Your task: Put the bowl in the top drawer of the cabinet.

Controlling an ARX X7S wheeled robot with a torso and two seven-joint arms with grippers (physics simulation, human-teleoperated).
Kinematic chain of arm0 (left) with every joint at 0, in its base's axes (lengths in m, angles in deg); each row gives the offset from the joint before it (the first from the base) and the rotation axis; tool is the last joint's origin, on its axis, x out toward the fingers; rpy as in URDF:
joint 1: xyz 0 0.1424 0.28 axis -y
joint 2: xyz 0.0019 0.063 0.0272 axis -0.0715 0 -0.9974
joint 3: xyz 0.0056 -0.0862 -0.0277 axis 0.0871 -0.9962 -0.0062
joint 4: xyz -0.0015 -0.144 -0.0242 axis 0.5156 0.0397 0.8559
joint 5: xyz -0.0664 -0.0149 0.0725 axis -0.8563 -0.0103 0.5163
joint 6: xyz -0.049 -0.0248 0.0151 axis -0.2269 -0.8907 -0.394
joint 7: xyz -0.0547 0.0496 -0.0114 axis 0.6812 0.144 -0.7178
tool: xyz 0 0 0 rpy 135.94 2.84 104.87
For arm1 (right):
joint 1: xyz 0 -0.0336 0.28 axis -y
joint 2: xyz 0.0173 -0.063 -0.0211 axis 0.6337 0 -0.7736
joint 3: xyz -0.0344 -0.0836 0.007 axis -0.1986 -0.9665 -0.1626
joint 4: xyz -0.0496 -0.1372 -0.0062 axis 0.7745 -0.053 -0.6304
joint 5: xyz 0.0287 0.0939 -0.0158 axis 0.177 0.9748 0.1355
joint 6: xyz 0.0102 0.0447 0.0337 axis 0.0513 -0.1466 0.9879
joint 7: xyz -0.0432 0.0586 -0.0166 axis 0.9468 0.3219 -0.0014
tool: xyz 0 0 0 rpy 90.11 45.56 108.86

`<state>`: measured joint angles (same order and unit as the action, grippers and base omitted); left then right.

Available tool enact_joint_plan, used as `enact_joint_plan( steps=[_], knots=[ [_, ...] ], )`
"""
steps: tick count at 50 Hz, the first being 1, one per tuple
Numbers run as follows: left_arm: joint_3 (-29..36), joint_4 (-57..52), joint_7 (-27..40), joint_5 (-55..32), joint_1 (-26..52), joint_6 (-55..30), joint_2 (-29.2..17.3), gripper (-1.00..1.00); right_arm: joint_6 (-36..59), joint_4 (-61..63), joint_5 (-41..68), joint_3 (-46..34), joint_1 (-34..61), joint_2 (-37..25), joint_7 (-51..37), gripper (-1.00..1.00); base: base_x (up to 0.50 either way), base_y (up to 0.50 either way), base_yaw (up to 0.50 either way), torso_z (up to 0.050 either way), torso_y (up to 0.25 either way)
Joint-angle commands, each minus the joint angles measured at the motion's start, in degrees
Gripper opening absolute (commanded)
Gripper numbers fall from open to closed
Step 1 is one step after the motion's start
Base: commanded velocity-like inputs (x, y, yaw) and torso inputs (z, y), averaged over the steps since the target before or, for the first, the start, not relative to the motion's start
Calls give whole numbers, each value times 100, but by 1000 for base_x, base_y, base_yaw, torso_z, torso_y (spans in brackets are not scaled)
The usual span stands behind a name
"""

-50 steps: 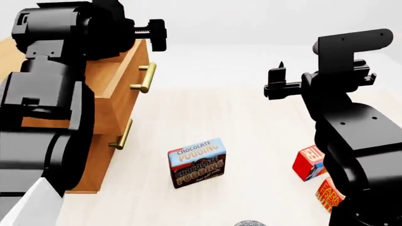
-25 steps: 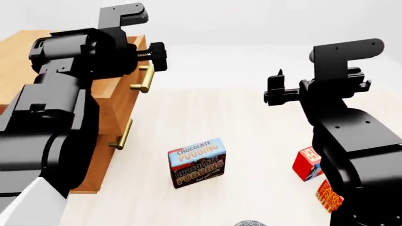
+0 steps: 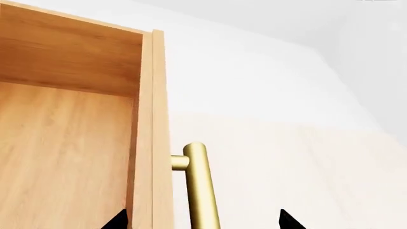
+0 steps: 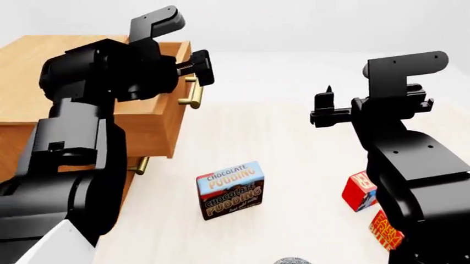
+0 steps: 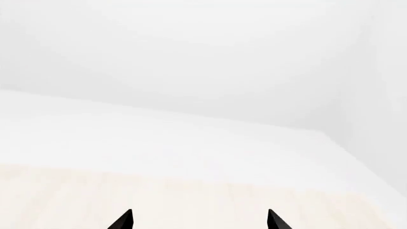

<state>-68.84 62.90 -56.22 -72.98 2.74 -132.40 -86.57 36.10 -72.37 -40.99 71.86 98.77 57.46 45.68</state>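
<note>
The light-brown cabinet [image 4: 29, 60] stands at the left, and its top drawer [image 4: 151, 118] is pulled partly out. My left gripper [image 4: 197, 69] [image 3: 200, 223] is open at the drawer front, its fingertips wide apart on either side of the brass handle [image 4: 192, 91] [image 3: 198, 186] without closing on it. The left wrist view looks into the drawer's wooden inside [image 3: 64, 143]. Only a speckled grey sliver of the bowl [image 4: 292, 260] shows at the bottom edge of the head view. My right gripper [image 4: 323, 107] [image 5: 199, 222] hangs open over the floor, with nothing between its fingers.
The lower drawer's brass handle [image 4: 142, 165] shows under the open drawer. A chocolate pudding box [image 4: 230, 190] stands on the pale floor in the middle. Two red and orange boxes [image 4: 360, 190] [image 4: 386, 228] lie beside my right arm.
The top drawer has slid out of the cabinet, its handle moving right together with my left gripper. The right arm has barely moved.
</note>
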Motion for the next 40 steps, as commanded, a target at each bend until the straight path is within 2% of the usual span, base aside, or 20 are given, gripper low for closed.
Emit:
enact_joint_plan(
  steps=[1, 11, 18, 33, 40],
  knots=[
    [437, -660, 365, -1331, -536, -448, 146, 100, -22, 18, 52, 58, -85, -53, 28, 100, 0, 0, 0, 0, 0],
    [1154, -1537, 1323, -2917, -932, -743, 140, 100, -26, 83, 111, 156, -193, -105, 48, 100, 0, 0, 0, 0, 0],
    [1605, -2078, 2236, -4291, -1110, -811, 143, 100, -199, -66, 142, 192, -293, -96, 98, 100, 0, 0, 0, 0, 0],
    [2743, -2048, 2835, -6007, -1250, -80, 137, 100, -590, -590, 166, 341, -502, -128, 187, 100, 0, 0, 0, 0, 0],
    [2860, -2361, 3370, -6645, -1301, -36, 107, 100, -587, -638, 171, 323, -505, -163, 201, 100, 0, 0, 0, 0, 0]
  ],
)
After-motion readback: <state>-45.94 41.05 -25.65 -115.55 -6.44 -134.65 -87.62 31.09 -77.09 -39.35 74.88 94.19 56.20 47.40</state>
